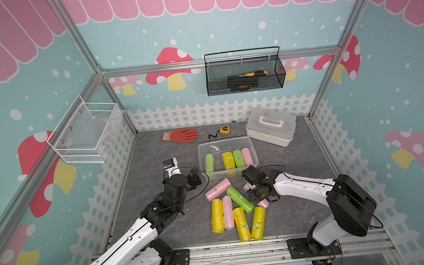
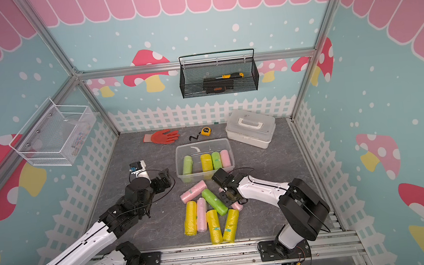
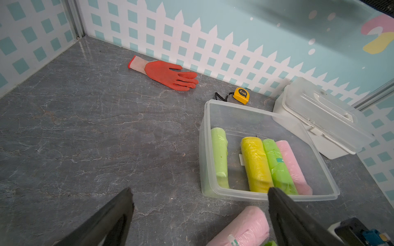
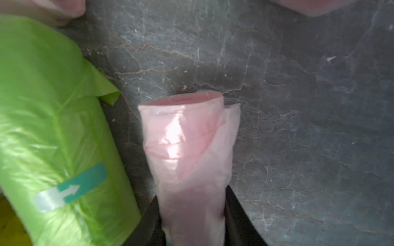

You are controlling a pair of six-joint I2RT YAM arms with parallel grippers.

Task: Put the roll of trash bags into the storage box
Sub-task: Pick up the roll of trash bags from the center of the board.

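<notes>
Pink roll [image 4: 187,138] of thin, glossy film, wound tight, a loose flap at its open end; flanked on both sides by the black fingers of the right tool [image 4: 193,200], closing onto it; on the grey marbled worktop [image 1: 300,162], on the near side of the storage box [image 1: 225,139], just beside a loose green roll [image 4: 53,127] bearing a teal arrow sticker.

Around it on the worktop, a heap of loose rolls: another pink one [image 1: 217,189] closest to the box, then three yellow [image 1: 217,215] and one more pink [image 1: 227,212].

Storage box clear, rectangular, round-cornered, lidless; inside, four rolls lying side by side: pale green [image 1: 209,162] alone at one end, then a gap, then yellow [image 1: 228,160], green [image 1: 238,158] and pink [image 1: 247,156] touching one another; small white sticker [image 3: 241,159] on the floor of the box.

Left tool [image 3: 199,193] spread wide with nothing between its fingers, near the box corner.

Beyond the box, a white case [image 1: 270,126] with a handle, lid down; farther along the back edge, a tape measure [image 1: 224,129] and an orange glove [image 1: 179,135].

On the back wall, a black mesh basket [image 1: 246,88] with a yellow-handled screwdriver [image 1: 257,73]; on the side wall, a white wire basket [image 1: 85,133], contents unclear.
</notes>
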